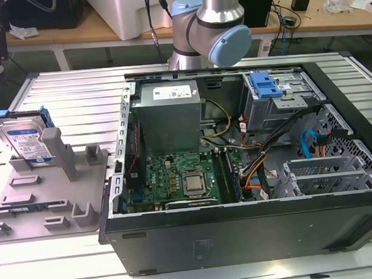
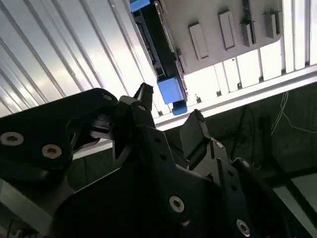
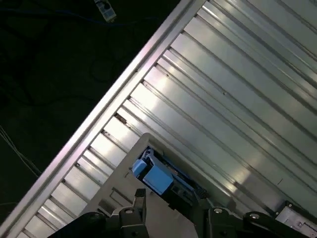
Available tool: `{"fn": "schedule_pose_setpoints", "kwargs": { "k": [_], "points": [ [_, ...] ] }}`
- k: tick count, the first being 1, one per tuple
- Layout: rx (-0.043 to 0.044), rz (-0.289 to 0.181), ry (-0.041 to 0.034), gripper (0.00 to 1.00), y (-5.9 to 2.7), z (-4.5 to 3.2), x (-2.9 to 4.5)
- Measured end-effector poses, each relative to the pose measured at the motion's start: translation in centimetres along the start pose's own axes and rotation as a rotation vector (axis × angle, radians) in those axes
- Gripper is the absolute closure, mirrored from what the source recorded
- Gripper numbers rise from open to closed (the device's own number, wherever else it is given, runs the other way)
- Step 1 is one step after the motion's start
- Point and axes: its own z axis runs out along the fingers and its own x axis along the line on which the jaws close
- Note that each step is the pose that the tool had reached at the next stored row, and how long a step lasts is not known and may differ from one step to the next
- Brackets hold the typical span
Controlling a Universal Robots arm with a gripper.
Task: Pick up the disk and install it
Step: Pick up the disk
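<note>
A wide metal bench (image 1: 63, 90) is seen. An open computer case (image 1: 242, 237) is laid flat on it, toward the exterior view's right. A grey holder (image 1: 62, 185) is set near the bench's edge at the exterior view's left. The disk (image 1: 27, 140) is stood up in that holder and tilted a little. Its label is turned outward, and its blue carrier bracket (image 2: 171, 90) is wrapped around it. The disk is not yet lifted and not yet put in the case.

In the second wrist view the gripper (image 2: 171, 104) is hung over one end of the disk, apart from it. Its black fingers (image 2: 195, 124) are partly open and nothing is held.

For a good pick, the fingers should likely be lined up with the disk's two flat sides. They should be kept open until both sides are between them, and the holder's posts should be missed.
</note>
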Motion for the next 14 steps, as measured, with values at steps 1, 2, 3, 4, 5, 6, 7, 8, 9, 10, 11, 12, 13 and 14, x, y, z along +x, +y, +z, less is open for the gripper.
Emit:
{"fn": "schedule_pose_setpoints", "kwargs": {
  "k": [1, 2, 3, 4, 5, 6, 7, 8, 9, 10, 11, 12, 13, 14],
  "points": [
    [0.0011, -0.015, -0.0011, 0.50, 0.00, 0.00, 0.00],
    [0.0032, -0.042, -0.0029, 0.50, 0.00, 0.00, 0.00],
    [0.0056, -0.076, -0.0050, 0.50, 0.00, 0.00, 0.00],
    [0.0066, -0.091, -0.0059, 0.50, 0.00, 0.00, 0.00],
    [0.0082, -0.114, -0.0073, 0.50, 0.00, 0.00, 0.00],
    [0.0092, -0.130, -0.0082, 0.50, 0.00, 0.01, 0.00],
    [0.0103, -0.147, -0.0091, 0.50, 0.00, 0.01, 0.00],
    [0.0116, -0.171, -0.0102, 0.50, 0.00, 0.01, 0.00],
    [0.0121, -0.188, -0.0106, 0.50, 0.00, 0.01, 0.00],
    [0.0126, -0.213, -0.0109, 0.50, 0.00, 0.02, 0.00],
    [0.0128, -0.229, -0.0110, 0.50, 0.00, 0.02, 0.00],
    [0.0129, -0.253, -0.0108, 0.50, 0.00, 0.02, 0.00],
    [0.0130, -0.270, -0.0107, 0.50, 0.00, 0.02, 0.00],
    [0.0131, -0.301, -0.0106, 0.50, 0.00, 0.04, 0.00]
  ]
}}
